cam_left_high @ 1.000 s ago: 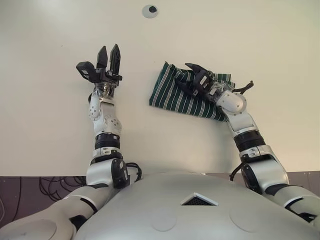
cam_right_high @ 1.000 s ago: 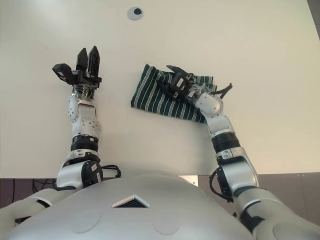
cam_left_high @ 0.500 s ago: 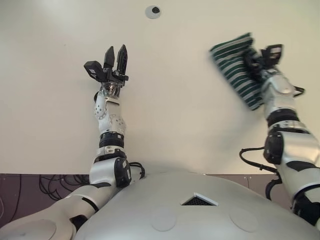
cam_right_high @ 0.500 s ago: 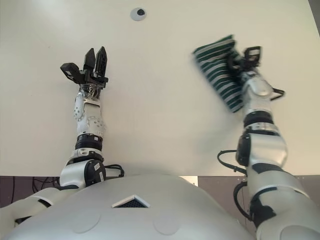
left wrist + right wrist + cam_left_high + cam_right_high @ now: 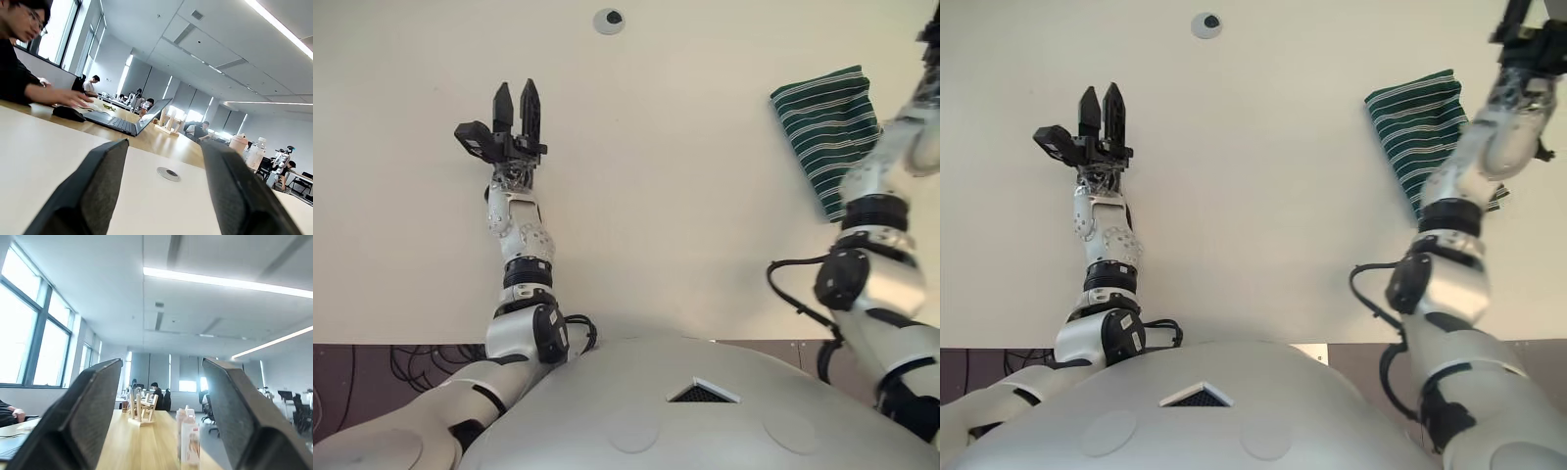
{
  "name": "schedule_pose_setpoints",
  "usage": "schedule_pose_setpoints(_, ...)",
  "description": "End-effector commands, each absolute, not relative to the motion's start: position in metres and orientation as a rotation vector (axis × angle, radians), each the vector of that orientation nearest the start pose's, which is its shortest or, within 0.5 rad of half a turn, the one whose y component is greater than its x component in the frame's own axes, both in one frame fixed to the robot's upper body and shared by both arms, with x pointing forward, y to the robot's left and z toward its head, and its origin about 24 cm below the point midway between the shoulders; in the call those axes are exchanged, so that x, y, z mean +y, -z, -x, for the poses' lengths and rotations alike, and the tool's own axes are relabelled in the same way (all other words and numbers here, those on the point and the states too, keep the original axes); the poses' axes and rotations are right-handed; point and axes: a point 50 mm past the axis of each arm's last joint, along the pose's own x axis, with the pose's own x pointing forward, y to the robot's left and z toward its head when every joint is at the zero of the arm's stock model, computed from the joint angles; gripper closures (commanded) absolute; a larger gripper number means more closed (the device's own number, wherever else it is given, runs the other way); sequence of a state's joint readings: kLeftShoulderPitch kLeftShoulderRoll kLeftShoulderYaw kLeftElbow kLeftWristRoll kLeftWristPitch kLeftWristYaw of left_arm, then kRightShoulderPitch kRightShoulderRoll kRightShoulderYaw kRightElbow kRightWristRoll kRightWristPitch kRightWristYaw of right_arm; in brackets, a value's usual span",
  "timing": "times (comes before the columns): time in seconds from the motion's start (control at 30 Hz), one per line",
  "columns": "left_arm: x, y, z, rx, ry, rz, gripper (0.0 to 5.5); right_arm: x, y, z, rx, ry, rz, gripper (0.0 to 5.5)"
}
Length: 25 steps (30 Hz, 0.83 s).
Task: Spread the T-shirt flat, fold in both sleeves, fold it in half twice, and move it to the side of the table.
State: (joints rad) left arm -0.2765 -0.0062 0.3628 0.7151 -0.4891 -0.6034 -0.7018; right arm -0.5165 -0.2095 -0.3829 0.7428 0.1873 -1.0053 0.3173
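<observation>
Folding appears complete: the T-shirt (image 5: 822, 122) is seen as a compact green-and-white striped packet with no sleeve left out. It lies flat on the pale worktop (image 5: 685, 196), close to the right-hand edge. The move to the side is therefore judged done or nearly so; at most a small nudge might be left.

The right fingers (image 5: 93, 416) are spread apart with nothing between them. They are held raised beyond the far right corner of the packet, clear of the cloth as far as can be told. The packet's right margin is crossed by the right forearm.

The left fingers (image 5: 98, 191) are likewise parted and empty, held up over the left part of the worktop, well apart from the T-shirt. A small round cable port (image 5: 608, 21) is set into the worktop, far from both.
</observation>
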Motion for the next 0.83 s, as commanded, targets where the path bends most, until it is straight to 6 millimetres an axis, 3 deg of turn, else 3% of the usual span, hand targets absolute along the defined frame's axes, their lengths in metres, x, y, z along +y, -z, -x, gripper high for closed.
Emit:
schedule_pose_setpoints(0.03,0.191,-0.008,-0.269,-0.354,0.110,0.300,2.81,-0.175,-0.078,-0.290,-0.753,-0.052,0.107,2.51)
schedule_pose_setpoints(0.1,0.188,-0.007,-0.270,-0.362,0.109,0.239,2.81,-0.151,-0.051,-0.284,-0.654,-0.128,0.091,2.51)
schedule_pose_setpoints(0.2,0.189,-0.010,-0.276,-0.366,0.065,0.108,2.81,-0.146,-0.035,-0.282,-0.569,-0.142,0.104,2.51)
schedule_pose_setpoints(0.43,0.197,-0.013,-0.284,-0.368,-0.028,0.017,2.81,-0.151,-0.029,-0.281,-0.545,-0.104,0.148,2.51)
schedule_pose_setpoints(0.83,0.185,-0.016,-0.290,-0.365,-0.030,-0.096,2.81,-0.151,-0.020,-0.279,-0.506,-0.085,0.188,2.51)
